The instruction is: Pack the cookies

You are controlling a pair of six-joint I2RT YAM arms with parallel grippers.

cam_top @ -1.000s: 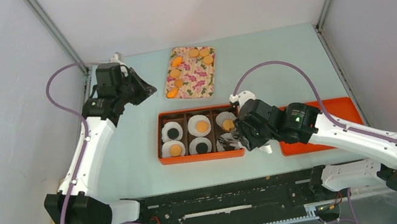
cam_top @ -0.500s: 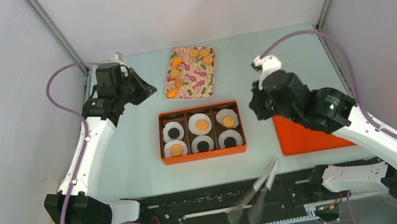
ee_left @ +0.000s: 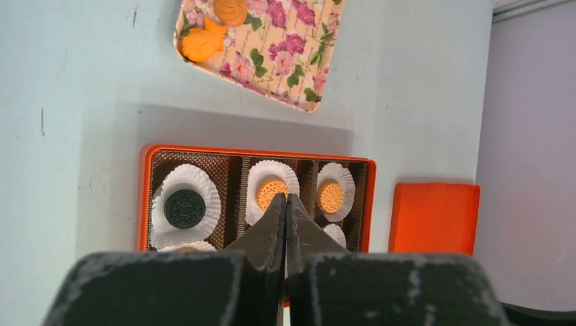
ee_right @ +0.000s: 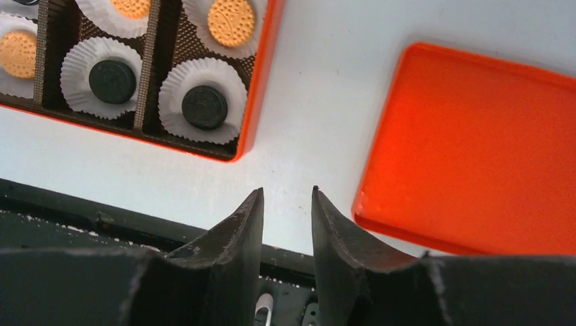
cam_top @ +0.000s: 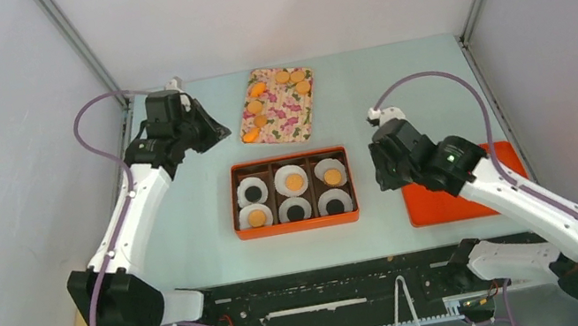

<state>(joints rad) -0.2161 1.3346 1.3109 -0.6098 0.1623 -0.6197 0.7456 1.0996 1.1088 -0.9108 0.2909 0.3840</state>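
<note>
My right fingers [ee_right: 234,234] hang slightly parted and empty by the surface's [cam_top: 190,234] near edge; left fingers [ee_left: 268,234] pressed together, empty. Six cookies [cam_top: 294,184] sit in the box [cam_top: 297,227] mid-surface. I'd take the lid [cam_top: 432,208] by its rim, level.

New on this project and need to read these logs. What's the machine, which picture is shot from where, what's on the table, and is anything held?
Two robot arms are bolted at the near edge of a table. The wide picture comes from a fixed camera above and behind them. The other two come from a camera on each wrist, looking past that arm's own claw.

The left claw is shut with nothing in it. The right claw is open and empty.

On the table:
- An orange box has three compartments, each with two white paper cups, every cup holding one of the cookies, three tan and three black.
- A floral tray carries loose cookies.
- A flat orange lid lies right of the box.

Tongs lie on the black rail between the arm bases.
</note>
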